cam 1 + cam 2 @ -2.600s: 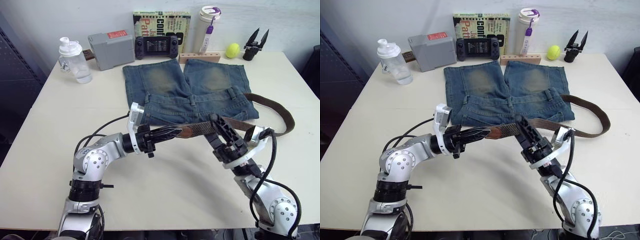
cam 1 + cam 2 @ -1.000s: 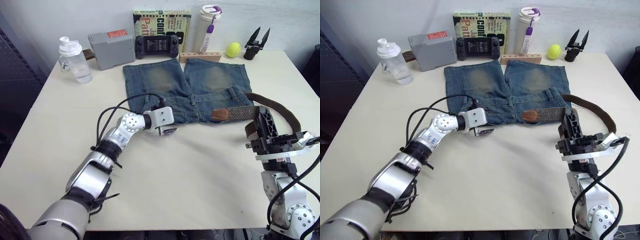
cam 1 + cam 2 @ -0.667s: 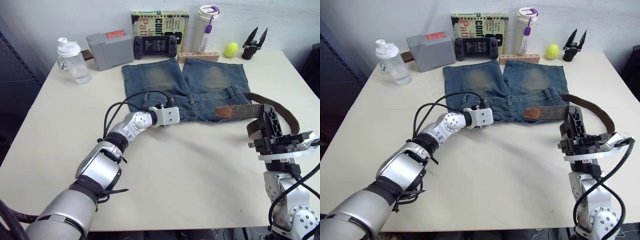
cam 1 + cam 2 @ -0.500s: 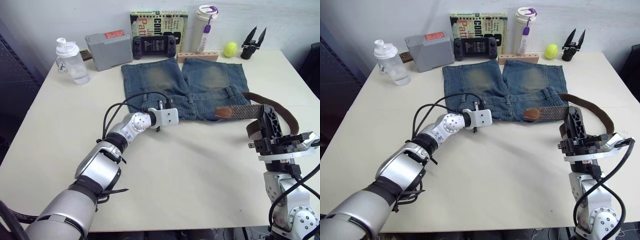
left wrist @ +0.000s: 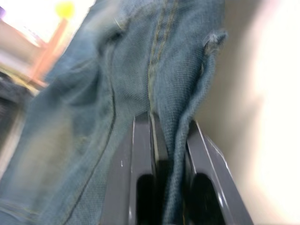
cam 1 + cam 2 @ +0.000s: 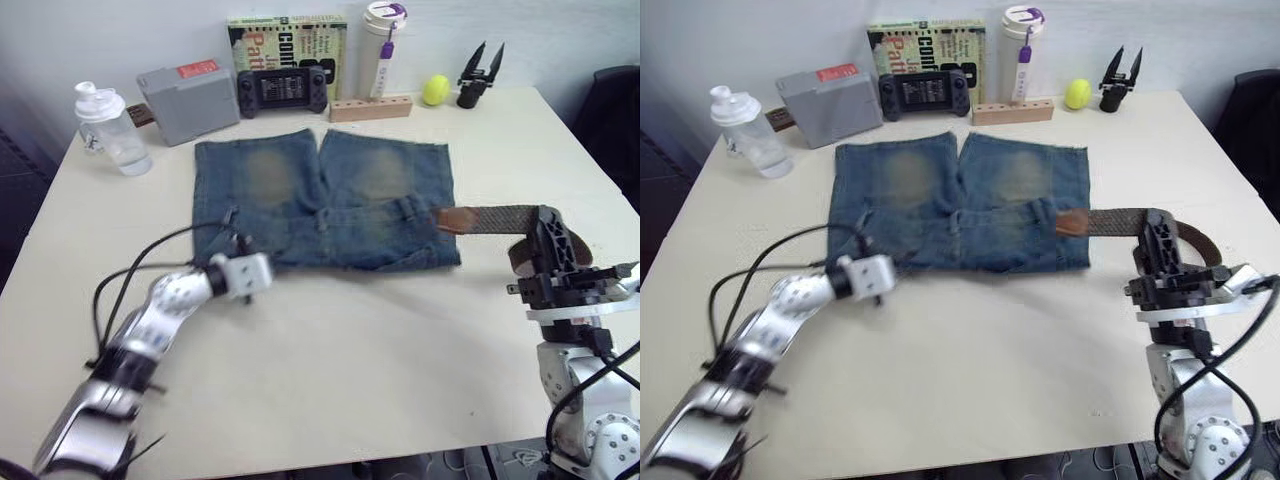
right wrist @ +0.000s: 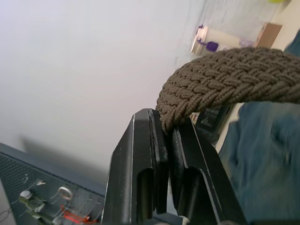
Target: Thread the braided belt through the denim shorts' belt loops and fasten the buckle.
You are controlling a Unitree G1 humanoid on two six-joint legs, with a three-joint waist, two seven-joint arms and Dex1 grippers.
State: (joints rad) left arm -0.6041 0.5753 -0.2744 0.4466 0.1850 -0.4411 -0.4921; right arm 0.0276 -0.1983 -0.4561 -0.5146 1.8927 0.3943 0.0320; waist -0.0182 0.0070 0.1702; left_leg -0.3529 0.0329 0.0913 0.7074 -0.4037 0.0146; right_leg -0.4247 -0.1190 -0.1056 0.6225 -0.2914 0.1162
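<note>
A: Left of the shorts [image 6: 320, 200], what is noted?

B: At the waistband's left corner the left gripper [image 5: 164, 154] is seen, its jaws pinched on a fold of denim. From the wrist camera the cloth is shown pressed between the two fingers [image 5: 140, 159]; from the head cameras this cannot be made out.

A: What has been altered since a few seconds ago?

B: Then, both grippers were held close together below the waistband, with the belt's leather tip at the left gripper. Since then the tip [image 6: 456, 219] has been carried to the right edge of the shorts, and the left gripper has been shifted to the left corner. The whole picture has also shifted, so the camera was moved too.

A: What does that imply for the task?

B: It is judged that threading is being restarted from the right side, with the waistband being pulled by its left corner. No loop is seen to be passed yet. A loop [image 6: 409, 208] stands just left of the tip.

A: And right of the shorts?

B: The belt [image 6: 495, 217] is laid out to the right from the tip, then bent back into the right gripper [image 6: 550, 250], whose jaws are clamped on the braid. That grip is shown plainly by the right wrist camera [image 7: 206, 84]. The buckle cannot be made out.
</note>
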